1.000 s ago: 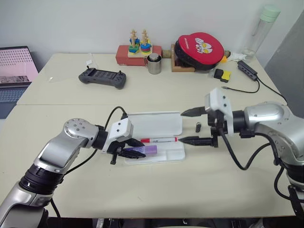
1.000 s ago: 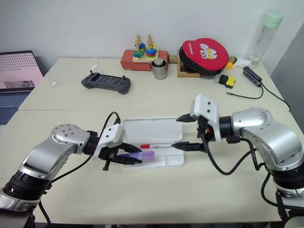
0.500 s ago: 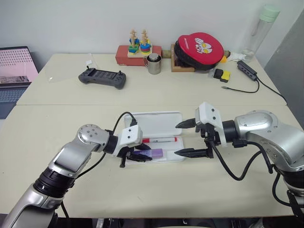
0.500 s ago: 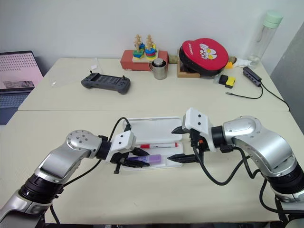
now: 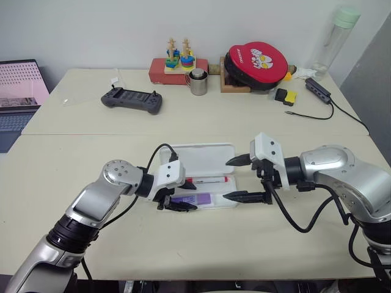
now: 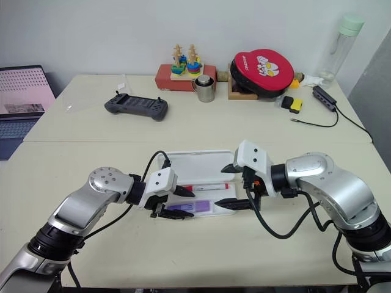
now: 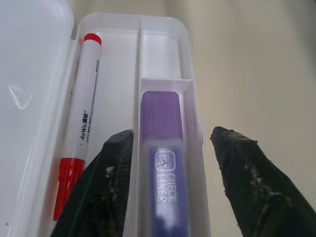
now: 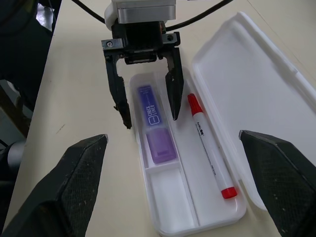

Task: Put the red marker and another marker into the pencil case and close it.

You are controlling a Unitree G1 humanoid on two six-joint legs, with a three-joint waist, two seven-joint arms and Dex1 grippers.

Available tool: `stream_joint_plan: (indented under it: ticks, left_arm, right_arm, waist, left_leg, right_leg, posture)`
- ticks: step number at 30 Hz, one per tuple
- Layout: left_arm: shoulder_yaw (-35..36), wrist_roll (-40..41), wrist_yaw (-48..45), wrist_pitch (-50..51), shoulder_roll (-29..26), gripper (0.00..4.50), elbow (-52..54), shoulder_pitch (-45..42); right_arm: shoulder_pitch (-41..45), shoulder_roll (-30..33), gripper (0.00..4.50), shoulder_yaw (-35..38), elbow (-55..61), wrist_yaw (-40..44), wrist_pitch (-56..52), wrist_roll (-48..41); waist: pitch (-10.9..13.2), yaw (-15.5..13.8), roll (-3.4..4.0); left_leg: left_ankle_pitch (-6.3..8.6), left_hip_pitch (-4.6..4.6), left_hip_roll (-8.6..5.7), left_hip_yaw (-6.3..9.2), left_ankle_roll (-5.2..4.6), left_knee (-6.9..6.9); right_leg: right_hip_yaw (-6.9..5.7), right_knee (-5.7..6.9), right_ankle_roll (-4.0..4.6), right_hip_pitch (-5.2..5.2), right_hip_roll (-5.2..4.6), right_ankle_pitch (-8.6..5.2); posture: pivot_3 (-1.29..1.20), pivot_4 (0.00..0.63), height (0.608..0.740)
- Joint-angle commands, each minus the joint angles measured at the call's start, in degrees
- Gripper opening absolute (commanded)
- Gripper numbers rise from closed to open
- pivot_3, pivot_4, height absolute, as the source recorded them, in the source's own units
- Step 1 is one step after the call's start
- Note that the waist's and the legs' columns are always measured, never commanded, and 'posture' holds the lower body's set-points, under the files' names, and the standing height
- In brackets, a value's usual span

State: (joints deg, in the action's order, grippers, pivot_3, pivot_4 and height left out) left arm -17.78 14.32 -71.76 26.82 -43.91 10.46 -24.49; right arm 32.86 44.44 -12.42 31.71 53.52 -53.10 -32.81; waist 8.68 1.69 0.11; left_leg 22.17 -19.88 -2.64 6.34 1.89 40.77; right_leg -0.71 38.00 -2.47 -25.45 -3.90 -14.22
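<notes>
Lying lengthwise between the left gripper's [image 8: 147,101] spread jaws, the purple marker [image 8: 154,124] points its cap toward the wide-open right gripper [image 5: 237,179].

The purple marker's [image 7: 163,163] near end runs off the edge of the left wrist view between the left pincer's [image 7: 170,187] fingers, and its label print there is blurred. The red marker's [image 7: 79,133] cap tip is in view beside the same pincer's finger [image 7: 106,192]. The case lid [image 7: 29,98] is cropped there too. From the head views, that pincer's fingers cover part of the purple marker, and the small dark stub just past the right pincer [image 5: 241,180] is out of sight
</notes>
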Motion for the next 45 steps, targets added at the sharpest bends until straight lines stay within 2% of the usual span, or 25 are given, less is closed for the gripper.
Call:
stream_joint_plan:
  ticks: [1,4,7,14,19,25,31,37,40,42,44,45]
  left_arm:
    - [2.2,1.0,1.2,-0.7,1.6,3.91,-0.4,-2.2]
    - [4.5,1.8,4.3,-1.9,4.9,4.47,-2.1,-4.0]
    - [7.1,2.7,8.0,-3.6,8.9,4.49,-4.1,-6.1]
    - [10.6,5.9,11.8,-4.5,15.8,4.49,-5.2,-10.1]
    - [9.9,5.1,11.8,-6.2,16.7,4.49,-6.5,-11.6]
    - [10.0,5.2,9.4,-7.6,15.2,4.49,-8.1,-12.6]
    - [9.8,5.5,7.9,-7.8,15.2,4.5,-8.2,-12.8]
    - [9.5,5.6,6.9,-7.7,15.4,4.5,-7.8,-12.5]
    - [9.5,5.6,6.7,-7.7,15.5,4.5,-7.9,-12.5]
    - [9.5,5.5,6.7,-7.7,15.5,4.5,-8.0,-12.6]
    - [9.4,5.5,6.6,-7.7,15.4,4.5,-7.9,-12.5]
    - [9.5,5.7,6.1,-7.7,15.0,4.5,-7.7,-12.3]
  right_arm:
    - [0.1,-0.3,4.5,2.7,-1.0,-3.2,-0.4,1.0]
    - [0.2,-0.7,4.5,2.2,-5.0,-8.7,-2.1,4.8]
    - [0.9,-3.4,4.5,3.0,-8.7,-15.5,-6.2,7.3]
    - [2.6,-15.2,4.5,11.1,-15.0,-34.4,-18.6,13.2]
    - [0.4,-18.8,4.5,10.4,-13.2,-39.3,-22.8,15.5]
    - [-1.9,-20.5,4.5,9.5,-11.1,-41.0,-25.6,16.3]
    - [-2.5,-20.6,3.38,8.7,-11.1,-41.8,-24.7,17.3]
    - [-2.4,-20.8,1.67,8.7,-11.5,-42.1,-23.8,17.9]
    - [-2.4,-20.8,1.06,8.4,-11.5,-41.7,-23.4,18.1]
    - [-2.4,-21.0,0.46,8.4,-11.6,-41.6,-23.1,18.2]
    - [-2.5,-21.3,0.19,9.2,-11.1,-40.8,-21.2,17.8]
    - [-2.7,-19.1,0.18,9.0,-9.6,-37.7,-18.2,17.0]
  waist:
    - [0.0,0.0,0.0]
    - [0.0,0.0,-0.01]
    - [0.0,0.0,-0.03]
    - [0.0,0.1,-0.03]
    - [0.0,0.2,-0.02]
    - [0.0,0.2,-0.01]
    - [0.0,0.3,-0.01]
    - [0.0,0.3,-0.02]
    - [0.0,0.3,-0.01]
    - [0.0,0.3,-0.02]
    - [0.0,0.3,-0.01]
    - [0.0,0.3,-0.01]
  left_leg:
    - [0.0,0.0,0.0,0.0,0.0,0.0]
    - [0.0,0.01,0.0,0.01,0.0,0.03]
    - [0.0,0.01,-0.02,0.01,0.0,0.06]
    - [0.0,0.0,0.0,-0.06,0.01,0.07]
    - [0.0,0.02,-0.02,-0.05,0.01,0.06]
    - [0.0,0.03,-0.03,-0.09,0.01,0.06]
    - [0.0,0.03,-0.05,-0.1,0.0,0.07]
    - [0.0,0.03,-0.05,-0.1,0.01,0.06]
    - [0.0,0.03,-0.04,-0.09,0.0,0.06]
    - [0.0,0.03,-0.04,-0.09,0.0,0.06]
    - [0.0,0.04,-0.04,-0.09,0.0,0.06]
    - [0.0,0.04,-0.04,-0.09,0.0,0.06]
  right_leg:
    - [0.0,-0.01,0.0,0.0,0.0,0.0]
    - [0.0,-0.01,0.0,0.04,0.0,0.0]
    - [0.01,0.0,0.0,0.05,-0.01,0.0]
    - [0.05,0.09,0.0,-0.04,-0.02,0.0]
    - [0.06,0.11,0.0,-0.03,-0.02,0.0]
    - [0.05,0.12,0.0,-0.04,-0.01,0.0]
    - [0.05,0.12,0.0,-0.03,0.0,0.01]
    - [0.04,0.13,0.0,-0.03,0.0,0.01]
    - [0.04,0.13,0.0,-0.03,0.0,0.01]
    - [0.05,0.13,0.0,-0.03,0.0,0.01]
    - [0.05,0.13,0.0,-0.03,0.0,0.0]
    - [0.04,0.13,0.0,-0.03,0.0,0.01]
  posture:
    - [0.0,0.15,0.74]
    - [0.0,0.15,0.74]
    - [0.0,0.15,0.74]
    - [0.0,0.15,0.74]
    - [0.0,0.15,0.74]
    - [0.0,0.15,0.74]
    - [0.0,0.15,0.74]
    - [0.0,0.15,0.74]
    - [0.0,0.15,0.74]
    - [0.0,0.15,0.74]
    - [0.0,0.15,0.74]
    - [0.0,0.15,0.74]
